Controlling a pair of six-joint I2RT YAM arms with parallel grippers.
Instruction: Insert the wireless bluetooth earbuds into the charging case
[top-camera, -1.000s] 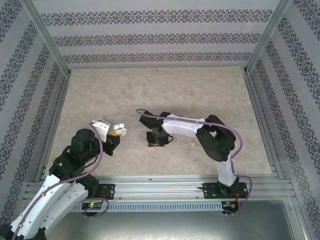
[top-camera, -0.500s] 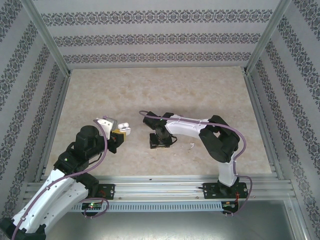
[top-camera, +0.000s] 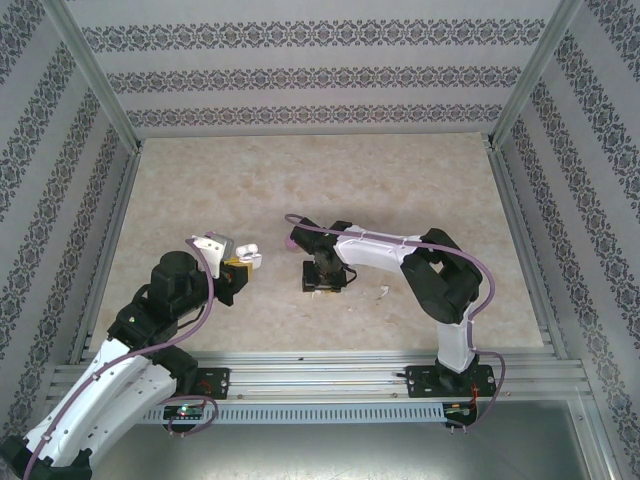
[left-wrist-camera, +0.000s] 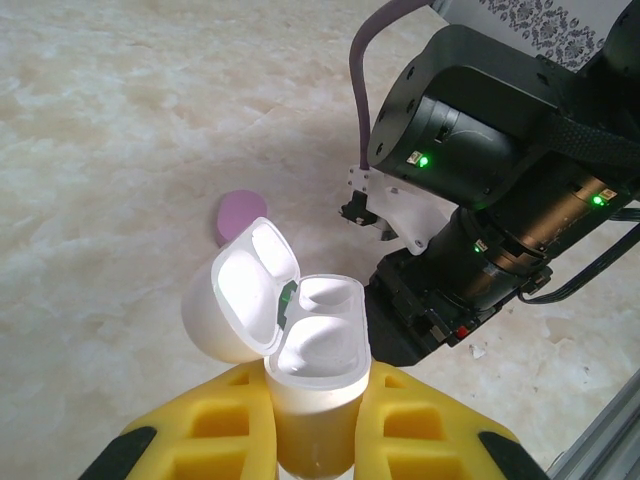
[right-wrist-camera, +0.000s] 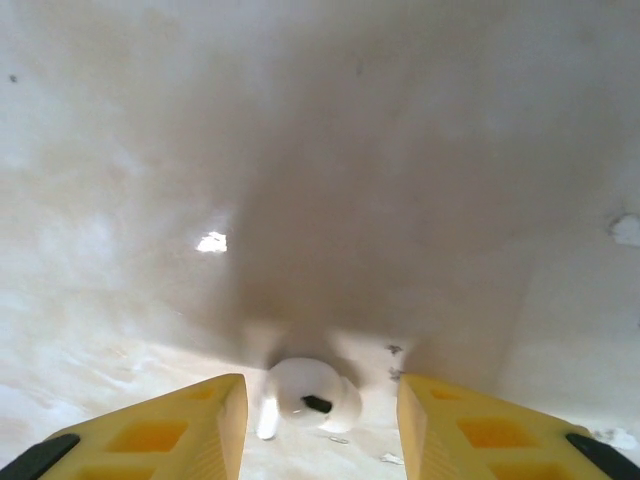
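Right wrist view: right gripper (right-wrist-camera: 318, 392) spread, white earbud (right-wrist-camera: 300, 398) on the table (right-wrist-camera: 300, 150) centred between its jaws, touching neither; left gripper (left-wrist-camera: 315, 425) pinches the open charging case (left-wrist-camera: 318, 340) to its left.

At the bottom centre, the left hand (left-wrist-camera: 315, 405) clamps its yellow fingers (left-wrist-camera: 225, 425) on the white charging case (left-wrist-camera: 318, 350), held upright. Its lid (left-wrist-camera: 240, 295) hangs open to the left (both wells look empty). Just behind it a pale purple disc (left-wrist-camera: 238, 214) lies on the marbled desk (left-wrist-camera: 120, 120). The black right arm (left-wrist-camera: 480, 190), green lights lit, occupies the upper right.
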